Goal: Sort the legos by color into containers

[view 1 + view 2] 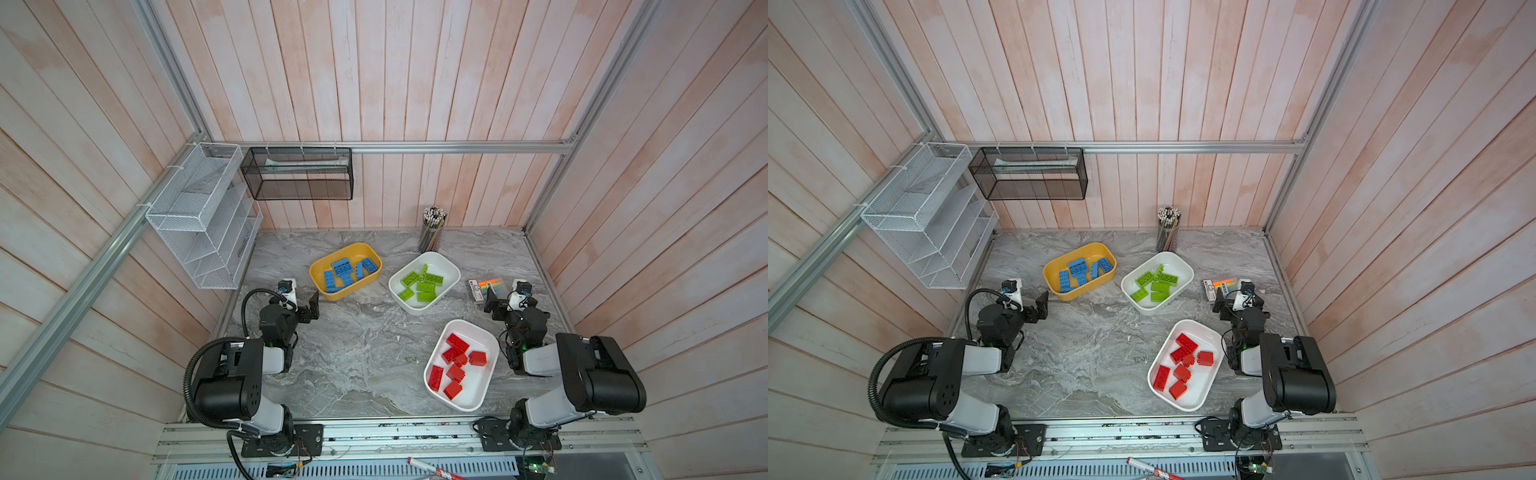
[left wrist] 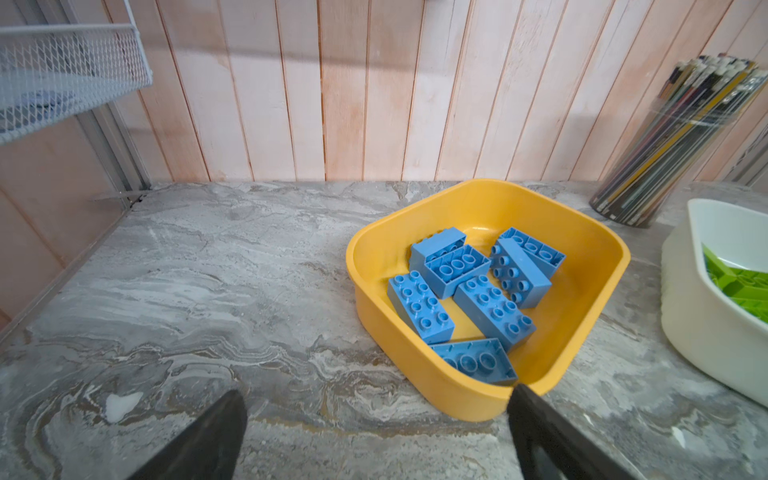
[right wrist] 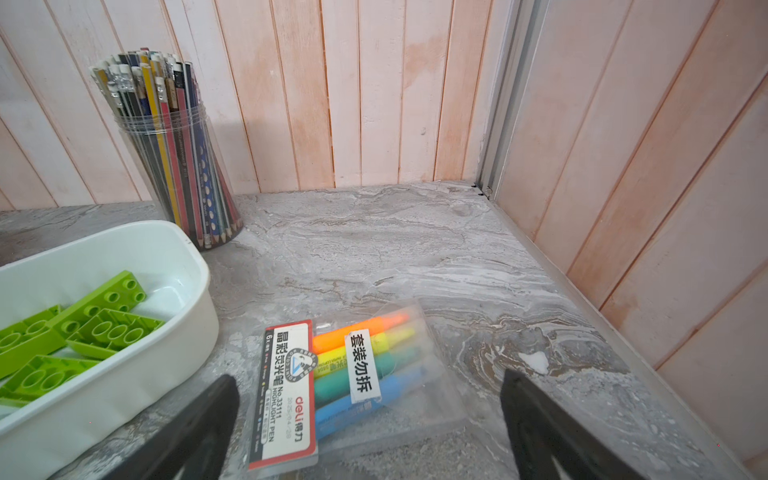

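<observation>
Left wrist view shows the left gripper point(image 2: 376, 392) with its jaws spread wide and nothing between them, over the bench point(image 2: 208, 270). The yellow tub point(image 2: 582, 232) sits just ahead of it, its near wall beside one fingertip, holding the blue legos point(image 2: 494, 311). The right gripper point(image 3: 369, 377) is likewise wide apart and empty, with a highlighter pack point(image 3: 357, 365) lying on the bench under and just ahead of it. Beside that gripper, toward the middle, stands a white tub point(image 3: 166, 249) of green legos point(image 3: 104, 307), with a pencil cup point(image 3: 174, 166) beyond it. In both top views a second white tub point(image 1: 478, 386) with the red legos point(image 1: 455, 361) lies behind the right gripper, beside its arm.
</observation>
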Available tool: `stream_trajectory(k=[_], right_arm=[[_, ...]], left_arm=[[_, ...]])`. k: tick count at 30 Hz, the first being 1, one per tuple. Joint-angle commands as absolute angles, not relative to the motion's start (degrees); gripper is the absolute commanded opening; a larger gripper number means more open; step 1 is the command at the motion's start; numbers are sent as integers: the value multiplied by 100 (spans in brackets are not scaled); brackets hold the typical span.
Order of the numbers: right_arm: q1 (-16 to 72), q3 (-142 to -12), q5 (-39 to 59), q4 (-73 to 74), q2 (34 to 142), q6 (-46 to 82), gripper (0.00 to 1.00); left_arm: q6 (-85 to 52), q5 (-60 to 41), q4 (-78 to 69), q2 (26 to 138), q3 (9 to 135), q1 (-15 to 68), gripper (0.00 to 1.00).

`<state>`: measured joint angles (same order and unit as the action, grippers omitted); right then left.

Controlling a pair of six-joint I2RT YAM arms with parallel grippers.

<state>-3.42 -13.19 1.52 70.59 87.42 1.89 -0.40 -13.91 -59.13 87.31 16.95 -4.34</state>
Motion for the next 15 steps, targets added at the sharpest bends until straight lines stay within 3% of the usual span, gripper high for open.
stream_trajectory(k=[1,15], right_arm=[[-307,-1427,22,6901,8736,187,98],[-295,-1424,18,6851,8701,176,98]], left_arm=[[27,-1511,-6282,8788,1662,-457,100],[62,-1586,-6328,8778,1638,-457,100]])
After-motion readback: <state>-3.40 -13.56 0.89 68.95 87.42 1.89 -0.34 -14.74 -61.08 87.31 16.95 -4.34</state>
